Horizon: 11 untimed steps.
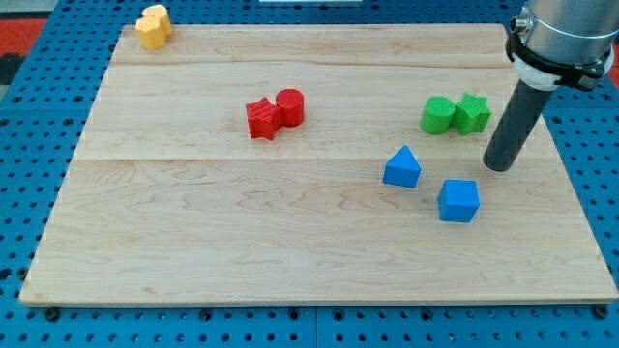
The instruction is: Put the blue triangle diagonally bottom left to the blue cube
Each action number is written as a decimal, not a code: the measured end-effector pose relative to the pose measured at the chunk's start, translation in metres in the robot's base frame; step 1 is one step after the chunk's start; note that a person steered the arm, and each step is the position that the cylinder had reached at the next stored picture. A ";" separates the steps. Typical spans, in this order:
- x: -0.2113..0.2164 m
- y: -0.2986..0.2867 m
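Note:
The blue triangle lies on the wooden board at the view's right of centre. The blue cube sits just to its lower right, a small gap between them. My tip rests on the board to the upper right of the blue cube and to the right of the blue triangle, touching neither.
A green cylinder and a green star sit side by side just left of the rod. A red star and a red cylinder touch near the top centre. Two yellow blocks sit at the top left corner.

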State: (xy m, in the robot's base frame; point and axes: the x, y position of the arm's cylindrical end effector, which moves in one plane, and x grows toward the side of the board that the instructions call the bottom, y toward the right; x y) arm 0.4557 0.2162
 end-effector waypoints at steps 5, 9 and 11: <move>-0.008 0.009; 0.012 -0.204; -0.015 -0.150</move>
State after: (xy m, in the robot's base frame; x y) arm 0.4403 0.0657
